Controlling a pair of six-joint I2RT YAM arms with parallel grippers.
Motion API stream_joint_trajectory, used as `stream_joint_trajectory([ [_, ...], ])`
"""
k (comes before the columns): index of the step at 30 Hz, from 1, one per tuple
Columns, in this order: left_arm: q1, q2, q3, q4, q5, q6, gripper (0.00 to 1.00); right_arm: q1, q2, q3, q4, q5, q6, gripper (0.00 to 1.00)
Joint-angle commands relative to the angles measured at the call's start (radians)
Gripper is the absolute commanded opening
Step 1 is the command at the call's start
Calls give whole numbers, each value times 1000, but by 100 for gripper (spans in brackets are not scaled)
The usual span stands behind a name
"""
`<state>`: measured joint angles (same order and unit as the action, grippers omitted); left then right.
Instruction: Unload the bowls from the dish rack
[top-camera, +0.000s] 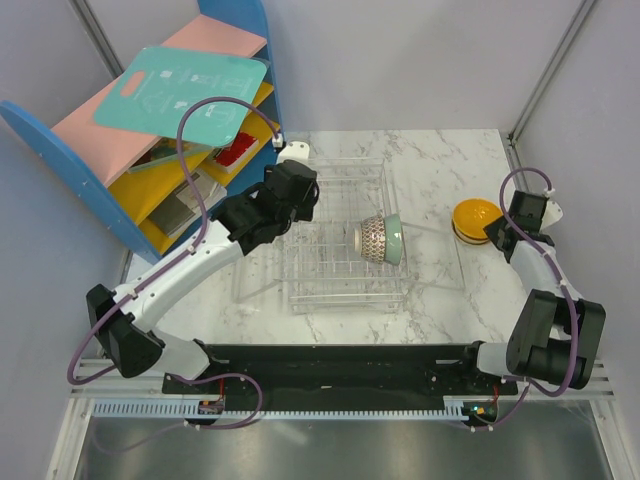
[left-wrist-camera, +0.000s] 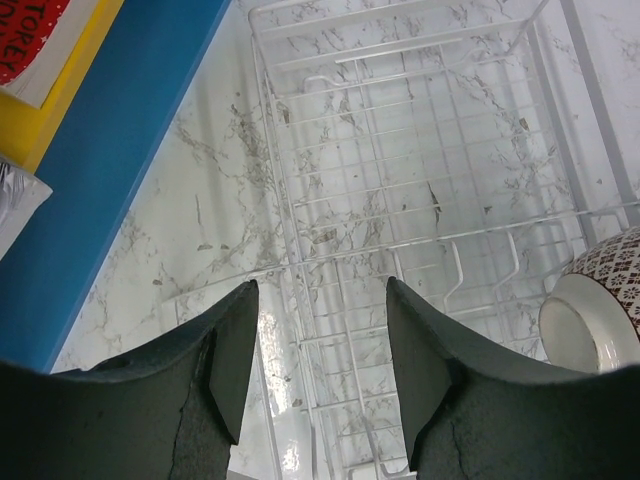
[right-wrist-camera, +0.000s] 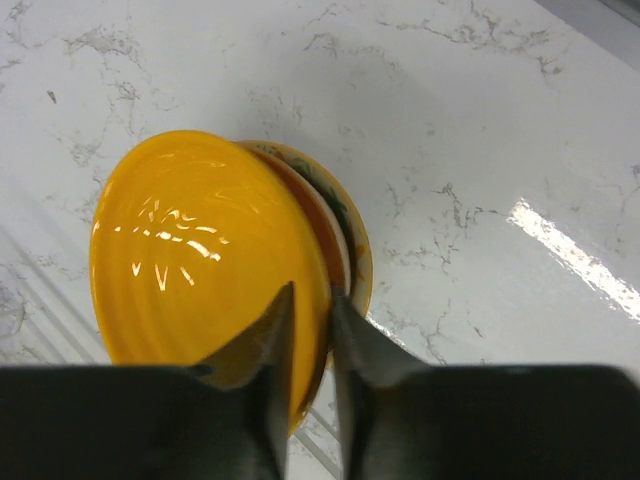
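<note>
The black-and-white left arm (top-camera: 190, 265) was stretched forward, and its dark two-finger left gripper (left-wrist-camera: 320, 300) had its jaws partly open. The dark right gripper (right-wrist-camera: 312, 300) pointed down, its fingers only narrowly apart.

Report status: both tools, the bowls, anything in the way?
Left tool open over dish rack. Right tool astride orange bowl rim, grip unclear; it sits in floral bowl. In rack: mesh-patterned bowl, mint bowl. No obstruction seen.

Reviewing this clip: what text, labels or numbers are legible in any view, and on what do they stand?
"TOREY": black letters on the red packet in the blue-and-yellow shelf unit, cut off by the frame edge.
Teal board on top of the shelf: faint white print, too small to read.
Nothing else is legible.
</note>
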<state>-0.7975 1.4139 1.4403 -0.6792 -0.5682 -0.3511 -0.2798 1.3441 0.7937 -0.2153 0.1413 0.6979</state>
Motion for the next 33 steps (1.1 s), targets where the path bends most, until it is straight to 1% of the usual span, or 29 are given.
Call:
stream_joint_trajectory([
  [1, 4, 26, 25, 9, 33, -25, 61, 1, -54, -22, 17, 20, -17, 41],
  [2, 4, 33, 28, 10, 36, -25, 61, 1, -56, -22, 17, 18, -20, 46],
  [3, 4, 36, 35, 10, 39, -25, 61, 1, -56, -21, 17, 12, -24, 59],
  [6, 3, 42, 48, 10, 50, -20, 61, 1, -59, -22, 17, 6, -23, 72],
  [8, 3, 43, 52, 10, 51, -14, 61, 1, -68, -22, 14, -2, -15, 75],
  [11, 1, 51, 68, 9, 67, 3, 62, -1, -100, -19, -1, -9, 14, 77],
  [14, -14, 75, 118, 6, 73, 27, 63, 2, -149, 2, -42, -38, 66, 78],
  [17, -52, 120, 188, -5, 77, 75, 63, 5, -178, 65, -97, -63, 84, 79],
  [20, -112, 192, 280, -39, 64, 116, 64, 5, -187, 79, -114, -75, 69, 80],
  [23, -158, 276, 356, -62, 64, 138, 64, 5, -220, 58, -127, -91, 55, 80],
  [26, -189, 339, 414, -106, 57, 133, 64, 5, -261, 4, -136, -140, 51, 80],
  [28, -212, 365, 437, -135, 60, 129, 64, 7, -287, -20, -136, -186, 52, 80],
  [33, -294, 427, 514, -183, 8, 146, 65, 7, -298, -67, -128, -197, 48, 80],
])
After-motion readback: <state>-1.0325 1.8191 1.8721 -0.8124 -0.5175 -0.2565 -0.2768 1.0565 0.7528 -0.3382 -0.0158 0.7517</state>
